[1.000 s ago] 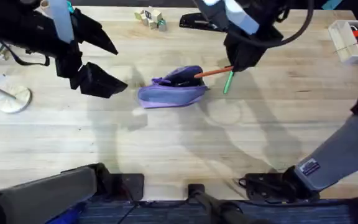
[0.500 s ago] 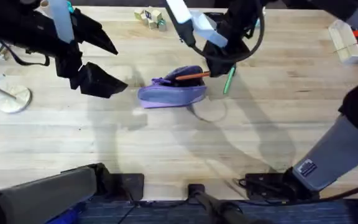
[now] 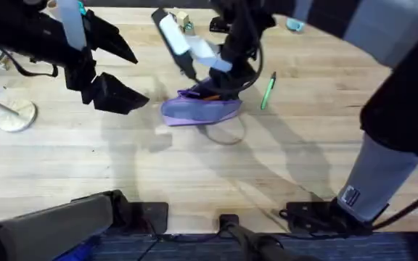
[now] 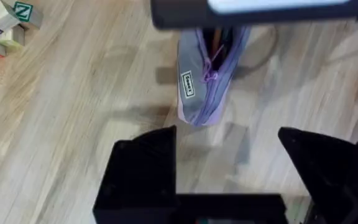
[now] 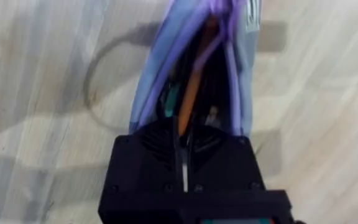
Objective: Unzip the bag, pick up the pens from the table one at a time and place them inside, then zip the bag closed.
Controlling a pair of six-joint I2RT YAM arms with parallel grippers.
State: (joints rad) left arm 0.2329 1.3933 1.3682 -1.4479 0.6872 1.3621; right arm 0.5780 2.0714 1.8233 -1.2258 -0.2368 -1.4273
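Observation:
The lavender bag [image 3: 198, 110] lies mid-table with its zipper open, and the left wrist view shows the bag [image 4: 199, 93] end-on. My right gripper [image 3: 212, 88] hangs over the opening, shut on the orange pen [image 5: 193, 87], whose front end sits down inside the bag [image 5: 157, 74]. The right gripper [image 5: 184, 140] grips the pen's rear end. The green pen [image 3: 268, 90] lies on the table [image 3: 194, 174] just right of the bag. My left gripper [image 3: 111, 78] hovers open to the left of the bag, and the left gripper [image 4: 229, 162] holds nothing.
Wooden letter blocks [image 3: 183, 19] and a black stapler [image 3: 223, 26] sit at the far edge behind the bag; the blocks [image 4: 8, 22] also show from the left wrist. A white round stand base [image 3: 13, 114] is at the far left. Bare planks lie in front of the bag.
My right gripper carried the orange pen leftward from beside the green pen to over the bag and pushed its tip into the opening. The left arm and green pen stayed put.

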